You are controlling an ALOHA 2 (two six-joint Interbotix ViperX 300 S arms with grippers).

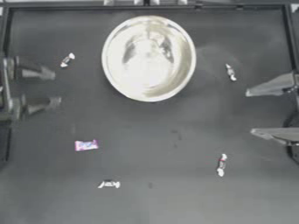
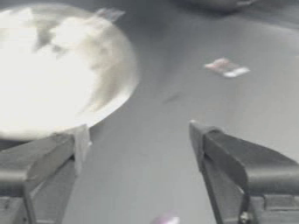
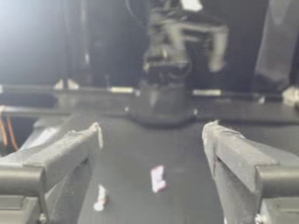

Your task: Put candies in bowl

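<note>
The shiny silver bowl [image 1: 149,57] stands at the back middle of the table, and nothing shows inside it. Several candies lie scattered on the table: whitish ones at the back left [image 1: 67,60], right of the bowl [image 1: 231,72], front right [image 1: 220,165] and front middle [image 1: 109,184], plus a flat pink one [image 1: 86,145] at the left. My left gripper [image 1: 50,89] is open at the left edge, holding nothing. In its wrist view the bowl [image 2: 52,70] and some candies [image 2: 227,68] lie ahead. My right gripper [image 1: 252,111] is open at the right edge, facing the pink candy [image 3: 158,178].
A raised frame [image 1: 152,5] runs along the table's back edge. The left arm's base [image 3: 169,78] shows far off in the right wrist view. Bare dark table [image 1: 158,140] lies between the two grippers and in front of the bowl.
</note>
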